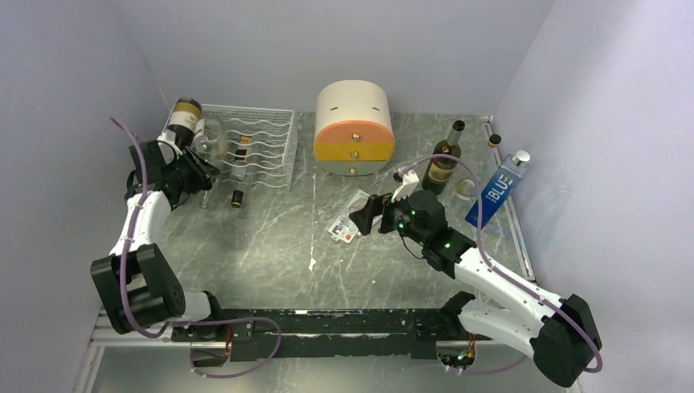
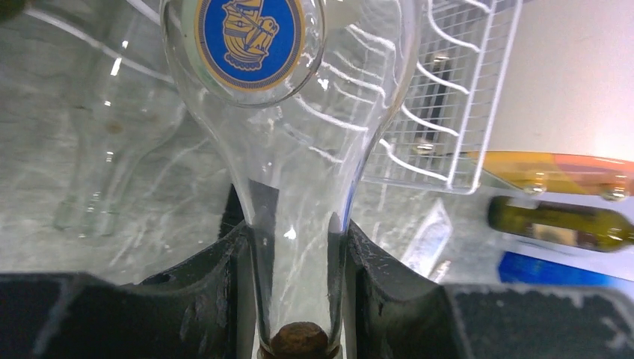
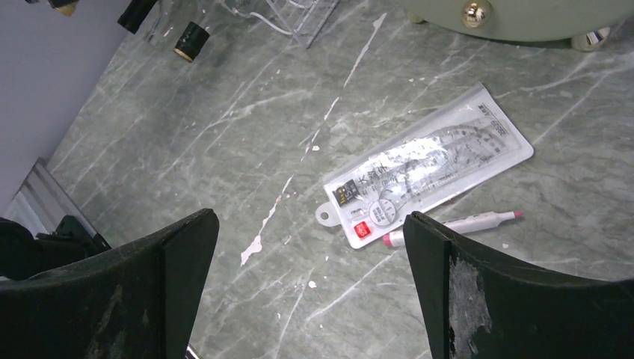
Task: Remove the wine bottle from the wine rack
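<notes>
Left gripper [image 2: 299, 288] is clamped on the neck of the clear glass wine bottle [image 2: 291, 149]. The blue-gold label and cork show only in the wrist view. Top view: bottle at the 9 o'clock end of the white wire-grid rack [image 1: 263, 146], at the table's 11 o'clock. Right gripper [image 3: 308, 262] is spread wide and empty over a clear plastic pouch [image 3: 430, 173].

Left arm [image 1: 142, 218] and right arm [image 1: 499, 286]: white links, chunky black joints. Purple cables [image 1: 480, 233] loop off both, and the fingers [image 3: 508, 299] are pretty scuffed.

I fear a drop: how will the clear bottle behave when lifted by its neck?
Probably slippery: the left gripper pinches only the smooth, tapering glass neck of the bottle. It looks empty, so it is likely light. Being round glass, it may roll or crack if dropped.
</notes>
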